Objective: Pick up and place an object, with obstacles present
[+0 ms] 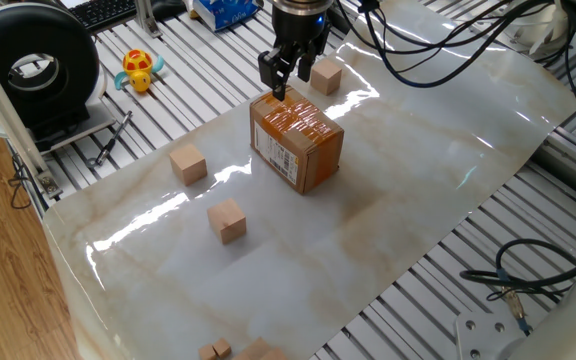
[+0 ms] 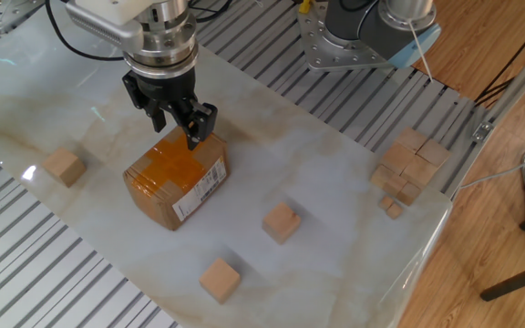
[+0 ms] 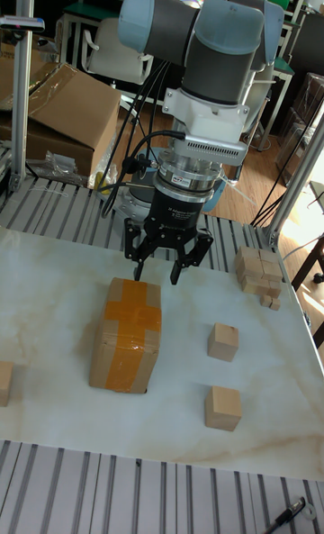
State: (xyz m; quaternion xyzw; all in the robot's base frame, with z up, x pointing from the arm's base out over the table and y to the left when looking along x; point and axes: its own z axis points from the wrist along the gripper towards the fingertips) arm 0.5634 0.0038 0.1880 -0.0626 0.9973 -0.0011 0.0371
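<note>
Three small light-tan wooden cubes lie on the marble sheet. One cube (image 1: 325, 75) (image 2: 64, 167) (image 3: 3, 381) is just past the box, and two others (image 1: 188, 163) (image 1: 227, 220) lie on its other side (image 2: 282, 221) (image 2: 220, 279). They look alike, so I cannot tell which is the object. The obstacle, a taped brown cardboard box (image 1: 298, 140) (image 2: 176, 178) (image 3: 126, 334), stands mid-sheet. My gripper (image 1: 290, 75) (image 2: 179, 126) (image 3: 157, 271) hangs open and empty just above the box's top edge, pointing down.
A pile of spare wooden cubes (image 2: 408, 164) (image 3: 261, 275) sits at one end of the sheet. A yellow toy turtle (image 1: 140, 70) and a black round reel (image 1: 38, 65) lie off the sheet on the slatted table. Cables hang near the arm.
</note>
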